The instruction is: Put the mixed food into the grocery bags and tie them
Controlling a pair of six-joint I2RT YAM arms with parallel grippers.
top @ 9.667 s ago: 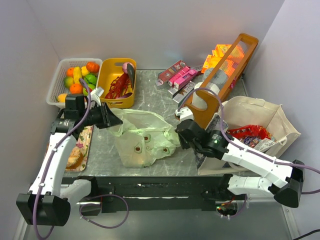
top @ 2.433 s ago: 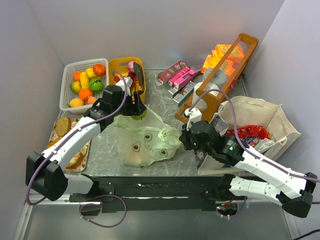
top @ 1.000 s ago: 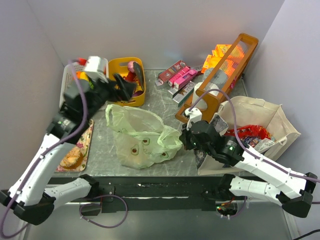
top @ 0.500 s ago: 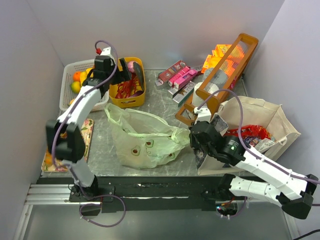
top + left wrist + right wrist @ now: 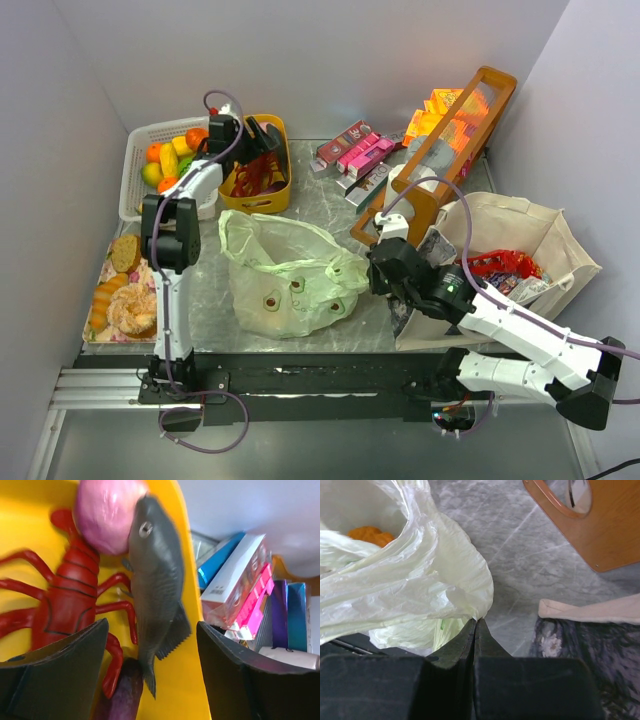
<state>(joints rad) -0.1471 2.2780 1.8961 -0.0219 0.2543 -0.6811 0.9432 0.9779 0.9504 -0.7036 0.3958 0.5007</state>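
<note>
The pale green plastic bag [image 5: 285,270] lies open mid-table with avocado pictures printed on it. My right gripper [image 5: 372,268] is shut on the bag's right edge; in the right wrist view the jaws [image 5: 476,621] pinch the thin plastic [image 5: 405,575], and an orange item [image 5: 370,534] shows inside. The beige canvas tote [image 5: 520,235] stands at the right with red snack packets [image 5: 495,265] in it. My left gripper [image 5: 266,134] is open and empty over the yellow basket [image 5: 240,192]. In the left wrist view its jaws [image 5: 152,680] straddle a grey toy fish [image 5: 157,580] beside the red lobster [image 5: 65,600].
A white basket of toy fruit [image 5: 160,165] stands at the back left. A tray with bread and pastries [image 5: 115,290] lies at the left edge. The tall wooden crate [image 5: 445,150] leans at the back right, with pink and maroon boxes [image 5: 355,150] beside it.
My left arm has left the green bag's rim and swung back to the yellow basket, open. My right gripper keeps its hold on the bag's right edge.
</note>
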